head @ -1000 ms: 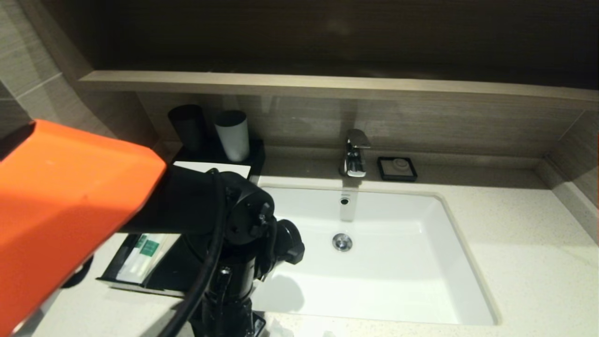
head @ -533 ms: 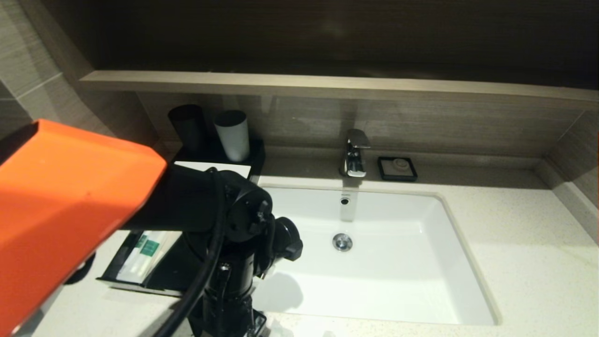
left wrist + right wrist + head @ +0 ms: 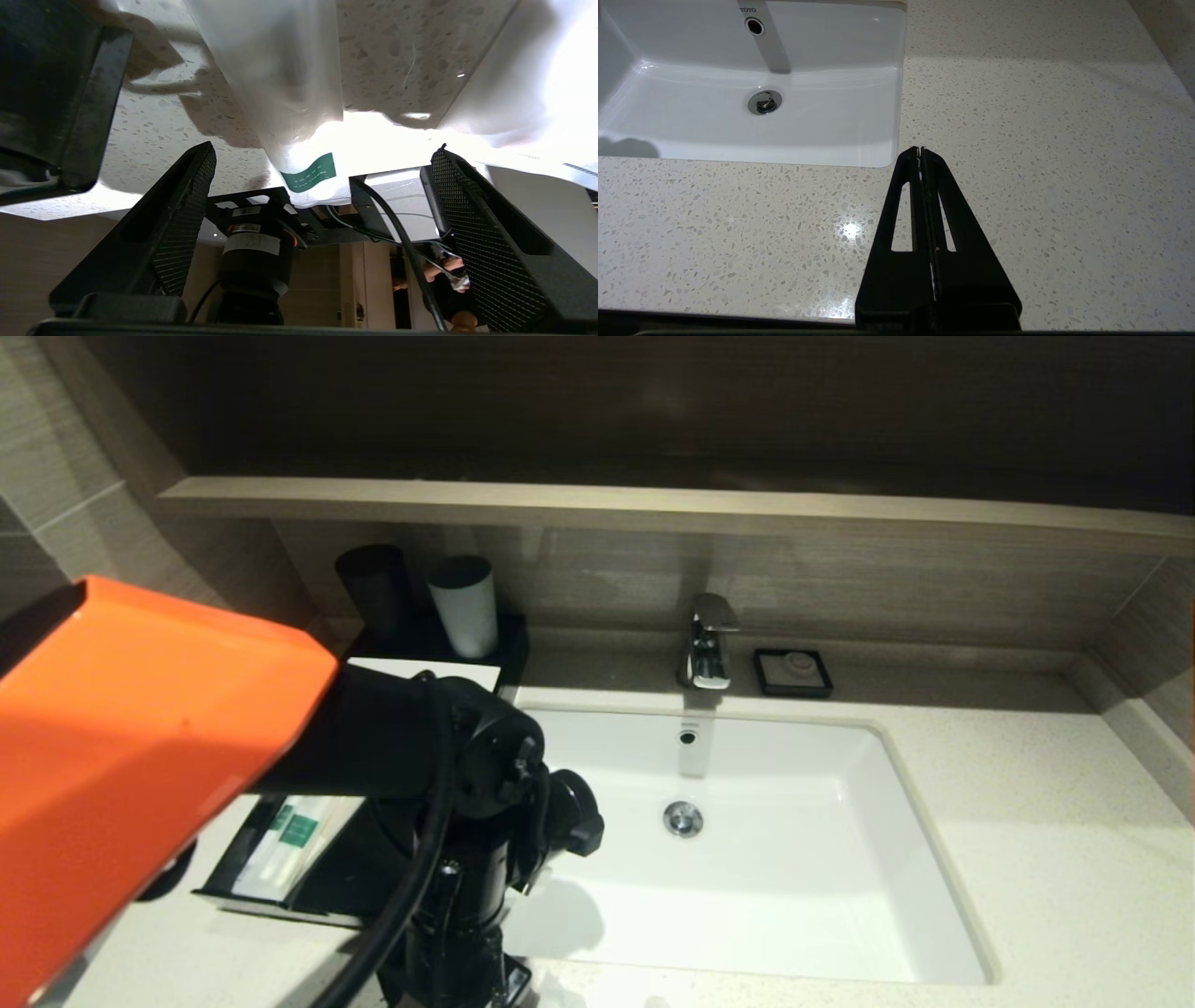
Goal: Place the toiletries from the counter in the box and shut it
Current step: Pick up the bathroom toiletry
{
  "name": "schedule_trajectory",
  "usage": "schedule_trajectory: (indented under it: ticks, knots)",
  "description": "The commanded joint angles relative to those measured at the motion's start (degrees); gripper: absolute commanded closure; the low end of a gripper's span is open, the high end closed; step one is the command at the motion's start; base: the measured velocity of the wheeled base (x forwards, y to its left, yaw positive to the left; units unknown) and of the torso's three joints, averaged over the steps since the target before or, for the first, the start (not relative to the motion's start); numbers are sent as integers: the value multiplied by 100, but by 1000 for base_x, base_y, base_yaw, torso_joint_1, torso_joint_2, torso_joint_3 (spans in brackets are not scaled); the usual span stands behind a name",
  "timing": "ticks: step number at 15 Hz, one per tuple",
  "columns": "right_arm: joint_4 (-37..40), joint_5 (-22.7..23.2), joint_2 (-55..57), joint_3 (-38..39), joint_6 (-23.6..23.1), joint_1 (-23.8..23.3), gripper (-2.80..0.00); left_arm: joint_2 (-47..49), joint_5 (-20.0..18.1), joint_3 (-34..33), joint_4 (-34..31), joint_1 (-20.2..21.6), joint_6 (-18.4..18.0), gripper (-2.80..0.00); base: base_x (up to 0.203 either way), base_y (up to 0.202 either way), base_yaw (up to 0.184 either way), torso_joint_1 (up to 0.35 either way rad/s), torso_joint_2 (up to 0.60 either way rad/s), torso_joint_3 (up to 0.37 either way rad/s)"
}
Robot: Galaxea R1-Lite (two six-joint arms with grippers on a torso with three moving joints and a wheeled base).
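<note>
My left gripper (image 3: 324, 147) is open, low over the front edge of the speckled counter (image 3: 154, 130). A white plastic-wrapped packet (image 3: 285, 84) with a green label lies between its spread fingers, not gripped; its labelled end reaches past the counter's edge. In the head view my left arm hides the gripper. The black box (image 3: 425, 670) stands left of the sink, its front drawer (image 3: 350, 882) pulled out with green-printed packets (image 3: 291, 840) in it. My right gripper (image 3: 920, 149) is shut and empty over bare counter to the right of the sink.
The white sink basin (image 3: 794, 915) fills the middle of the counter, with a chrome tap (image 3: 708, 642) and a black soap dish (image 3: 793, 672) behind. A black cup (image 3: 373, 586) and a grey cup (image 3: 464, 602) stand behind the box. A wood ledge (image 3: 653, 509) runs above.
My left arm has shifted very slightly. Nothing else has moved.
</note>
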State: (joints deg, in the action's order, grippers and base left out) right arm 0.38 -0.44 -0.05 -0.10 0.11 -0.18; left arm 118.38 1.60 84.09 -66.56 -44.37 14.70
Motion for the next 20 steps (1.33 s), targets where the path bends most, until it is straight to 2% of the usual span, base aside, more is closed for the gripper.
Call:
schedule_trajectory:
  ticks: [1, 20]
  knots:
    - [1, 0, -3, 1, -2, 1, 0, 18, 7, -7, -41, -1, -20, -280, 0, 0, 0, 0, 0, 0]
    - [3, 0, -4, 1, -2, 1, 0, -61, 51, -112, -32, -10, 7, -280, 0, 0, 0, 0, 0, 0]
